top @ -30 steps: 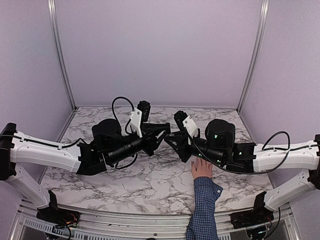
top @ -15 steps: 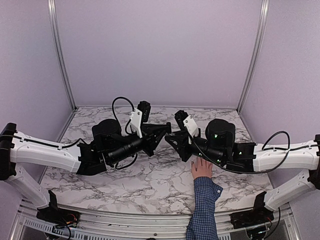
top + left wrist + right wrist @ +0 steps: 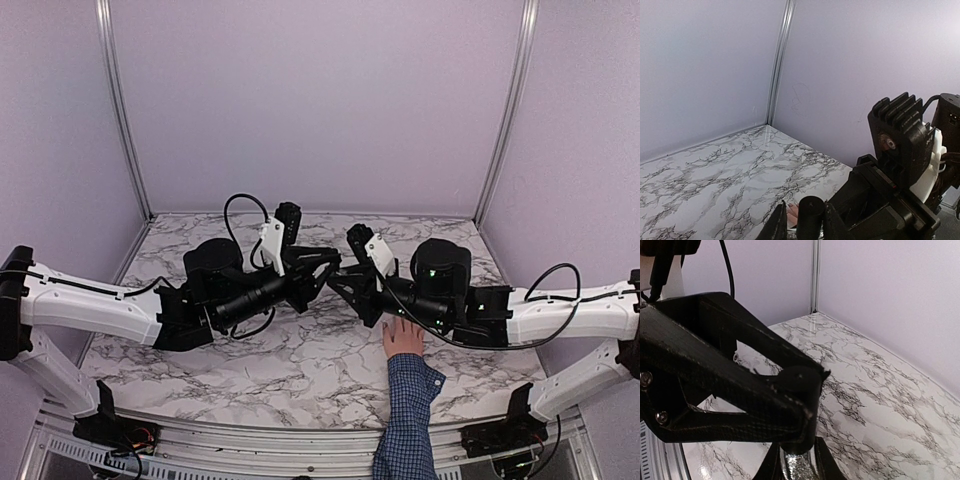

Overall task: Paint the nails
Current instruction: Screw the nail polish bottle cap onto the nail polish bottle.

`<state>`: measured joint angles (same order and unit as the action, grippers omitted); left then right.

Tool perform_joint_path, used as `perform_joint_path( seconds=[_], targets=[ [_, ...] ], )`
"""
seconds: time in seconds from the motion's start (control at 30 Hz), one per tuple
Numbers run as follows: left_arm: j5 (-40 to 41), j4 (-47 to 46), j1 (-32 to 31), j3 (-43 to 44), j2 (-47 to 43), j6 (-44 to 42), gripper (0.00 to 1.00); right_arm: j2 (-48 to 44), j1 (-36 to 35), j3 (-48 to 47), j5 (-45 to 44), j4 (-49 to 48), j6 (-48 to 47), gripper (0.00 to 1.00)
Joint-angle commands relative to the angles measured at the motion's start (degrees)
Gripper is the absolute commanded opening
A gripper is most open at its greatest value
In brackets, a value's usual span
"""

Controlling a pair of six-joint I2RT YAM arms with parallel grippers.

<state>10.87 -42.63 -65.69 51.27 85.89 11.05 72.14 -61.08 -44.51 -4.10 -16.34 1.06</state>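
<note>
Our right gripper (image 3: 338, 282) clamps the glittery bottle (image 3: 797, 466); our left gripper (image 3: 326, 266) is closing on its dark cap (image 3: 809, 214). The person's hand (image 3: 403, 338) lies flat below the right gripper's wrist. We cannot see the nails, hidden under that arm.

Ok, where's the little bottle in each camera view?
Top external: not distinguishable, hidden where the left tool and right tool meet.
Left wrist: dark cap at the bottom edge, between the fingers.
Right wrist: glittery grey bottle at bottom centre.
Shared landmark: the marble table.
</note>
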Motion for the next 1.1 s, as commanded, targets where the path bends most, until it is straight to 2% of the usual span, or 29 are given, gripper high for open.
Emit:
perform_joint_path(
  seconds=[0.0, 0.13, 0.27, 0.4, 0.53, 0.8, 1.07],
  targets=[
    [1.1, -2.2, 0.6, 1.0, 0.1, -0.9, 0.22, -1.0, -0.8, 0.0, 2.5, -1.7, -0.8, 0.0],
    [0.4, -2.2, 0.6, 0.8, -0.2, -1.9, 0.09, -1.4, -0.8, 0.0, 3.5, -1.5, -1.0, 0.0],
    [-1.4, -2.2, 0.6, 0.0, -1.1, -2.7, 0.0, -2.4, -0.8, 0.0, 8.1, -0.8, -3.7, 0.0],
    [-7.4, -2.2, 0.7, -1.1, -1.9, -3.8, 0.0, -4.0, -0.8, 0.1, 12.5, -0.1, -5.7, 0.0],
    [-18.6, -2.2, 0.8, -2.2, -2.7, -4.6, 0.0, -5.7, -0.7, 0.0, 19.8, 0.4, -7.9, 0.0],
    [-38.4, -2.2, 0.8, -2.6, -3.7, -4.9, 0.0, -6.0, -0.7, -3.3, 39.6, 4.7, -13.3, 0.0],
    [-54.2, -2.0, 0.8, 0.0, -0.6, -3.4, 0.0, -4.2, -0.7, -5.5, 53.5, 7.2, -15.9, 0.0]
  ],
)
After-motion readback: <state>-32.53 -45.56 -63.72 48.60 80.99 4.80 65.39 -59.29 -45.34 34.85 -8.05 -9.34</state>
